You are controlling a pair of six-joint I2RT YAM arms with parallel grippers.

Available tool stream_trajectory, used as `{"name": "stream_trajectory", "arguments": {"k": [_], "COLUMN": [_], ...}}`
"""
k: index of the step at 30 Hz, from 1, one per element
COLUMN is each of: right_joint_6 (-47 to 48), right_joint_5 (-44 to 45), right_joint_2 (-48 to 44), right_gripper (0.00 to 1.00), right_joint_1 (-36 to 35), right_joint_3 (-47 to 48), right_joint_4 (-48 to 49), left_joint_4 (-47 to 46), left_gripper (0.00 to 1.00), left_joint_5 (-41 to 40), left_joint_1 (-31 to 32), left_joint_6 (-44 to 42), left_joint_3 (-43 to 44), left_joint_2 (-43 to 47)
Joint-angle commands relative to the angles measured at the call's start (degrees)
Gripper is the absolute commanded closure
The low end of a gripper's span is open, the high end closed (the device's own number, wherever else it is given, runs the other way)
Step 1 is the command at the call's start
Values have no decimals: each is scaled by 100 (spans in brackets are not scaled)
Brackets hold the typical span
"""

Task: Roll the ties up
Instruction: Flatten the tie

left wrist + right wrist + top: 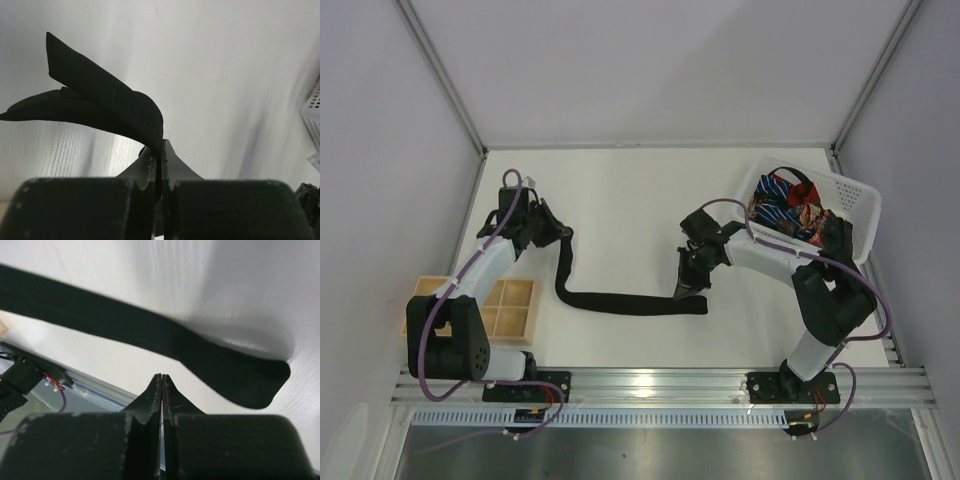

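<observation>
A plain black tie point(620, 301) lies on the white table, running from my left gripper down and then right in an L shape. My left gripper point(563, 233) is shut on one end of it; in the left wrist view the black fabric point(100, 102) folds out of the closed jaws point(162, 146). My right gripper point(686, 282) hovers by the tie's other end. In the right wrist view its jaws point(161, 378) are shut with nothing between them, and the black tie point(200, 355) lies just beyond the tips, untouched. More ties point(785, 207), striped, red and patterned, are piled in the basket.
A white lattice basket point(861, 200) stands tilted at the back right, and its corner point(313, 115) shows in the left wrist view. A wooden compartment tray point(512, 310) sits at the near left beside the left arm. Purple cables run along both arms.
</observation>
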State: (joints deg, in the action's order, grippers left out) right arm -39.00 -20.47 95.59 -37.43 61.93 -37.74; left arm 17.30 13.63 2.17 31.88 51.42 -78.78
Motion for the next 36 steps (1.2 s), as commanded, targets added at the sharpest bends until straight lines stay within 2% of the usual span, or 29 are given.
{"name": "stream_trajectory", "arguments": {"k": [1, 7, 14, 21, 30, 36], "right_joint_6": [-169, -248, -292, -248, -503, -713], "right_joint_5": [490, 702, 896, 834, 421, 1253], "right_joint_2": [161, 416, -181, -322, 38, 13], "right_gripper": [100, 100, 100, 100, 100, 100], "right_joint_1": [34, 113, -19, -168, -142, 165], "right_joint_3": [-84, -242, -595, -700, -1209, -1464], "right_joint_4": [591, 847, 1128, 1093, 1488, 1024], "left_joint_4": [-139, -78, -34, -104, -95, -69], "left_gripper": [100, 100, 100, 99, 100, 99], "left_joint_5": [-71, -36, -62, -1, 26, 61], "left_joint_1": [-33, -59, -103, -156, -200, -200], "left_joint_6": [-120, -173, -296, -279, -261, -305], "left_joint_3": [9, 70, 61, 0, 9, 52], "left_joint_2": [74, 56, 3, -41, -120, -207]}}
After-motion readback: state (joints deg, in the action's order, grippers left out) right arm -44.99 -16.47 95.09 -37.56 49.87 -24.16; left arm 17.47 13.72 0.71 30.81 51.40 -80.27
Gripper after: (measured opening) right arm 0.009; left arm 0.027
